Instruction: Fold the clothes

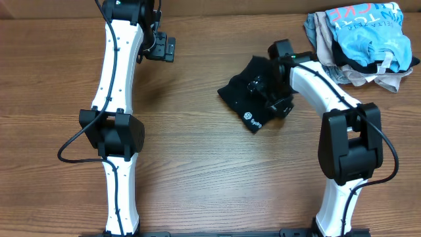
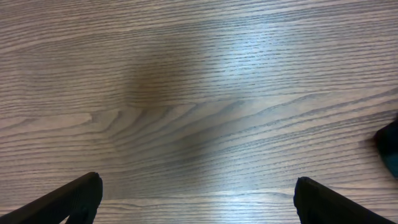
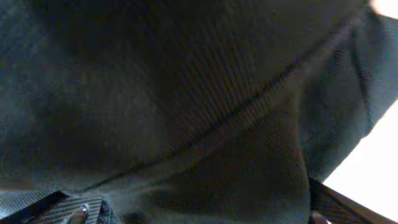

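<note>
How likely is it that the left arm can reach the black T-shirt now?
Probably yes: only bare table lies between the left gripper and the black T-shirt, whose near edge the right gripper leaves free.

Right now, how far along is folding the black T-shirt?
Done: nothing yet; the plain black soft-fabric T-shirt lies crumpled mid-table, its round white logo showing. In hand: the right jaws, spread open, press into its cloth; the left jaws hang open above the brown wooden table. Left: spreading it flat and every fold.
</note>
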{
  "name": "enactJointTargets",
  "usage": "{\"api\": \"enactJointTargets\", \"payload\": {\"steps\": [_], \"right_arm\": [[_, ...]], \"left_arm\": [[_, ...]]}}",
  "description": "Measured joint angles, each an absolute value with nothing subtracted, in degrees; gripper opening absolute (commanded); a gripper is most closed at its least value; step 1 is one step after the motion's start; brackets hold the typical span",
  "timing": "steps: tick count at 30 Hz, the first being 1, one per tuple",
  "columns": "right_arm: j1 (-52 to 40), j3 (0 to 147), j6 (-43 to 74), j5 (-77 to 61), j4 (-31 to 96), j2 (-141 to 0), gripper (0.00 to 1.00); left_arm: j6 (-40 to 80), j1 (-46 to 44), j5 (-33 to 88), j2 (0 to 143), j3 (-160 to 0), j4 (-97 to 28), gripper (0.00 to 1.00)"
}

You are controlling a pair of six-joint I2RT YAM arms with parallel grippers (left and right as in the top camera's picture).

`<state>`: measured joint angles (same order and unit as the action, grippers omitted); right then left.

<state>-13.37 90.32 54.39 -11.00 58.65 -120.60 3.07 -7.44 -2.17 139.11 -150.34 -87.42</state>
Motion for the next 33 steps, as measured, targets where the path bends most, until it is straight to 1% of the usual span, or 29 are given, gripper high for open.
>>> {"api": "enactJointTargets", "payload": {"steps": [3,10,13,16,18,22,24,28,31,33], "right_arm": [[-16.1,90.3,59.9,-12.3,59.6,-120.6,1.0],[-25.7,90.3,68.3,-12.3,59.6,-120.6,1.0],[-27.7,90.3,70.1,-11.2,59.2,-120.6,1.0],[-27.5,90.6,67.5,-10.4,58.9,-120.5,1.0],[-26.7,91.0,61.9,-10.1,58.7,-120.5,1.0],[-25.1,92.8,45.0,-9.9,58.9,-120.4,1.0],[-24.3,93.9,32.7,-9.6,59.7,-120.0,1.0],[-23.8,94.6,12.1,-9.1,61.4,-118.6,0.99],[-24.0,94.6,1.1,-8.9,61.6,-118.3,0.97],[-24.4,94.6,-3.8,-8.7,61.4,-118.3,0.96]], "left_arm": [[3.1,-7.4,-2.2,139.1,-150.3,-87.4,1.0],[3.1,-7.4,-2.2,139.1,-150.3,-87.4,1.0],[3.1,-7.4,-2.2,139.1,-150.3,-87.4,1.0],[3.1,-7.4,-2.2,139.1,-150.3,-87.4,1.0],[3.1,-7.4,-2.2,139.1,-150.3,-87.4,1.0],[3.1,-7.4,-2.2,139.1,-150.3,-87.4,1.0],[3.1,-7.4,-2.2,139.1,-150.3,-87.3,1.0],[3.1,-7.4,-2.2,139.1,-150.3,-87.0,1.0],[3.1,-7.4,-2.2,139.1,-150.3,-87.0,1.0],[3.1,-7.4,-2.2,139.1,-150.3,-87.0,1.0]]}}
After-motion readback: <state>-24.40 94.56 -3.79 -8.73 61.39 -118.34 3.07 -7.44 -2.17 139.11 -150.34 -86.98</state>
